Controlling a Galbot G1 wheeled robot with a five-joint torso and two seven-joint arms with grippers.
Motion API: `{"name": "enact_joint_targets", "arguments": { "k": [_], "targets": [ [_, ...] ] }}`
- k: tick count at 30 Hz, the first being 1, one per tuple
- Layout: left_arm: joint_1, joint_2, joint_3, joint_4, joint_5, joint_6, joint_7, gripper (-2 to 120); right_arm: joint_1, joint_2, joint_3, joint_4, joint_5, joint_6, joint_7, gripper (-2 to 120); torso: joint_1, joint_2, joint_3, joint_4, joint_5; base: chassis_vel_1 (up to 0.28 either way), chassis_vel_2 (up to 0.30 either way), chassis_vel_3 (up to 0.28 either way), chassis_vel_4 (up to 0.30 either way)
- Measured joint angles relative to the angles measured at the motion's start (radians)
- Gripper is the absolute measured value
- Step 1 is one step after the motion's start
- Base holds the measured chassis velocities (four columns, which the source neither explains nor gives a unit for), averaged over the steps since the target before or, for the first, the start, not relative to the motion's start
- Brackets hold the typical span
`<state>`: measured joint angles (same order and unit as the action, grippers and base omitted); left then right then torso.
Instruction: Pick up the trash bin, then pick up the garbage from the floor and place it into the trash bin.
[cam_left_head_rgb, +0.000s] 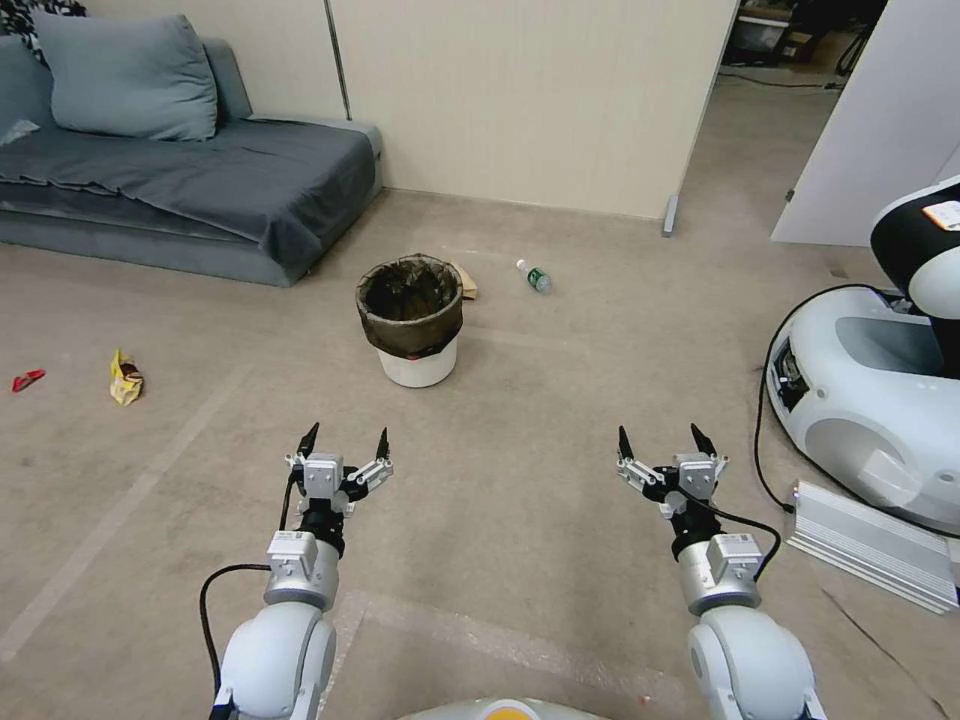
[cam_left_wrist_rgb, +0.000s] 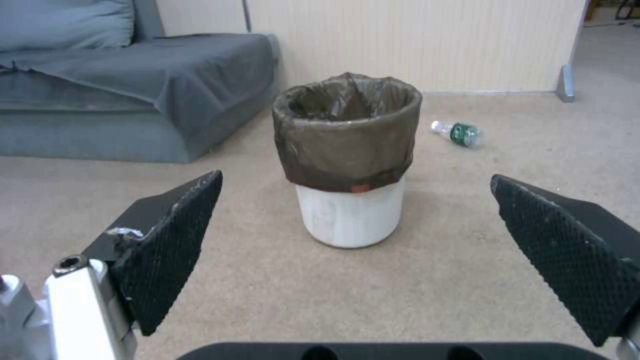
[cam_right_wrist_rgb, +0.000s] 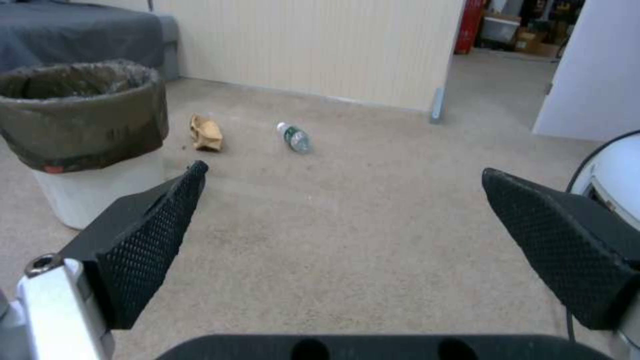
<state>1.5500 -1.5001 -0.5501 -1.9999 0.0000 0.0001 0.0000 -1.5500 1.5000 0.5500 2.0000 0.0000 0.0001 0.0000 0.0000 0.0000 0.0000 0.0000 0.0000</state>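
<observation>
Your trash bin (cam_left_head_rgb: 410, 320) stood upright on the carpet (cam_left_head_rgb: 560, 420), a white pail with its dark bag liner (cam_left_wrist_rgb: 347, 135) folded over the rim, ahead of both arms and just off the front corner of the grey sofa (cam_left_head_rgb: 180, 190). Your left gripper (cam_left_head_rgb: 342, 440) hovered above the floor short of the bin, jaws spread wide and holding nothing; in the left wrist view the bin sat centred between the two fingers (cam_left_wrist_rgb: 167, 240), well apart from them. Your right gripper (cam_left_head_rgb: 666, 442) hung level with the left, off to the bin's right, likewise released and empty, its textured pads (cam_right_wrist_rgb: 147, 240) framing bare carpet.

The garbage lay scattered. A clear bottle with a green label (cam_left_head_rgb: 535, 277) rested on its side beyond the bin and to its right. A crumpled tan wrapper (cam_right_wrist_rgb: 205, 133) lay just behind the bin. A yellow snack wrapper (cam_left_head_rgb: 125, 378) and a red scrap (cam_left_head_rgb: 27, 380) lay far to your left, in front of the sofa. A second white robot base (cam_left_head_rgb: 870, 400) stood at your right.
</observation>
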Motion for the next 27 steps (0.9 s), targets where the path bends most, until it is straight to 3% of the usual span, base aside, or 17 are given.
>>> {"name": "enact_joint_targets", "arguments": {
  "k": [20,22,27],
  "targets": [
    [0.013,0.001,-0.003,-0.020,0.001,0.008,-0.002,100,-0.006,0.002,0.004,0.006,0.000,0.000,0.000,100,0.000,0.000,0.000,-0.0004,-0.0002,0.000,0.000,0.000,0.000],
    [0.094,0.006,-0.033,-0.134,0.011,0.067,-0.020,100,-0.080,0.028,0.050,0.098,0.008,0.000,0.000,100,0.000,0.000,0.000,0.0002,-0.0002,0.000,0.000,0.000,0.000],
    [0.167,0.011,-0.058,-0.236,0.022,0.121,-0.037,100,-0.173,0.060,0.107,0.211,0.019,0.002,0.001,100,0.000,0.000,0.000,-0.0002,-0.0001,0.000,0.000,0.000,0.000]
  ]
}}
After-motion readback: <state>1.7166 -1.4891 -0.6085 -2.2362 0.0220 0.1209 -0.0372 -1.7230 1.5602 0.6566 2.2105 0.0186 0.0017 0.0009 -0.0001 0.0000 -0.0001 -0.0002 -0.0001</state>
